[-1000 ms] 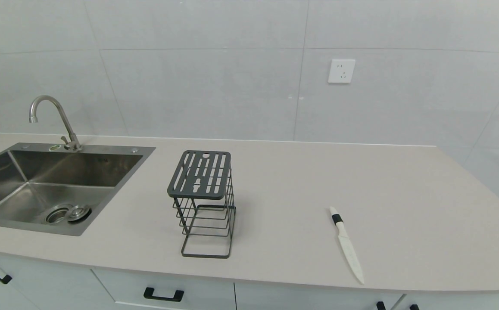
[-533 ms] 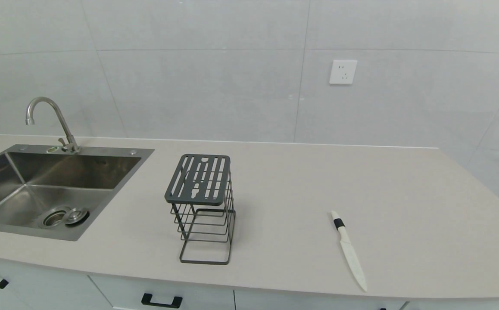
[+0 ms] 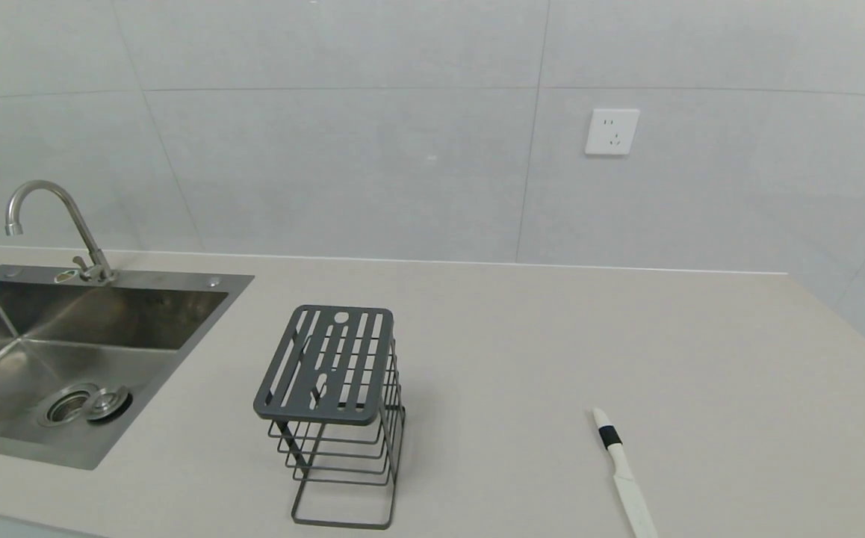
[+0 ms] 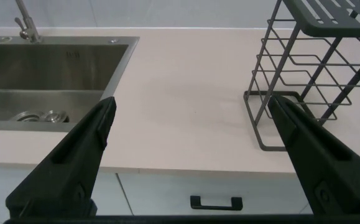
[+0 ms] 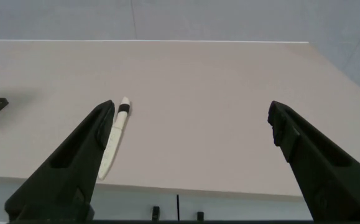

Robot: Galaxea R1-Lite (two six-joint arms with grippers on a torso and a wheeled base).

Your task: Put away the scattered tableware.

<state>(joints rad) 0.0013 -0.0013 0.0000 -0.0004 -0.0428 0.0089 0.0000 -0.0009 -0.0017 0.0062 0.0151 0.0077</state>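
A white knife (image 3: pixel 624 474) with a black band on its handle lies flat on the beige counter (image 3: pixel 537 351) at the front right; it also shows as the knife (image 5: pixel 115 138) in the right wrist view. A dark wire rack (image 3: pixel 330 407) with a slotted top stands near the counter's middle, and the rack (image 4: pixel 310 74) appears in the left wrist view. My left gripper (image 4: pixel 189 112) is open, low in front of the counter edge between sink and rack. My right gripper (image 5: pixel 189 115) is open, before the counter edge, the knife beside its one finger.
A steel sink (image 3: pixel 51 359) with a curved faucet (image 3: pixel 51 224) is set into the counter at the left. A tiled wall with a socket (image 3: pixel 612 131) runs behind. Drawer fronts with a black handle (image 4: pixel 216 203) sit under the counter edge.
The head camera has come closer and tilted, so rack, sink and knife sit lower and larger in the picture. Nothing on the counter has moved.
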